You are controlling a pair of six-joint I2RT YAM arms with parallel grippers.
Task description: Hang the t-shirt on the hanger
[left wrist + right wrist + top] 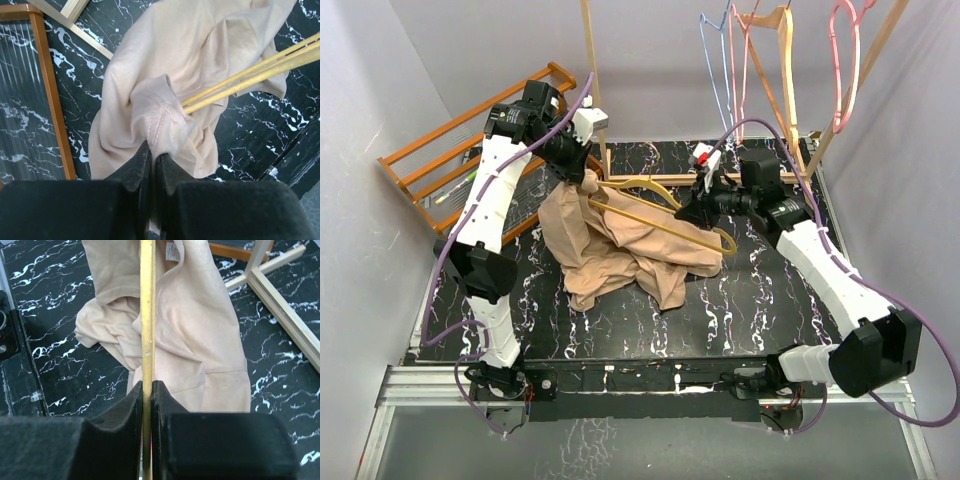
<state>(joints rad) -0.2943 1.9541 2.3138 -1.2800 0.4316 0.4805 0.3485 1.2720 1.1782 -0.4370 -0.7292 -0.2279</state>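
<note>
The tan t-shirt point(620, 250) lies bunched on the black marbled table, one part lifted at its upper left. My left gripper point(582, 170) is shut on that raised fold of t-shirt point(160, 125), its jaws point(154, 150) pinching the cloth. The mustard-yellow hanger point(660, 215) is held above the cloth, one end reaching into the lifted fabric. My right gripper point(695, 205) is shut on the hanger point(146, 315), jaws point(147, 385) clamping its thin bar. In the left wrist view the hanger's bars point(250, 75) run into the gathered cloth.
A wooden rack point(470, 140) lies at the table's back left. A wooden stand's upright point(592, 80) rises behind the left gripper. Blue, light wooden and pink hangers point(780, 60) hang at the back right. The stand's base bars point(280, 300) lie on the table.
</note>
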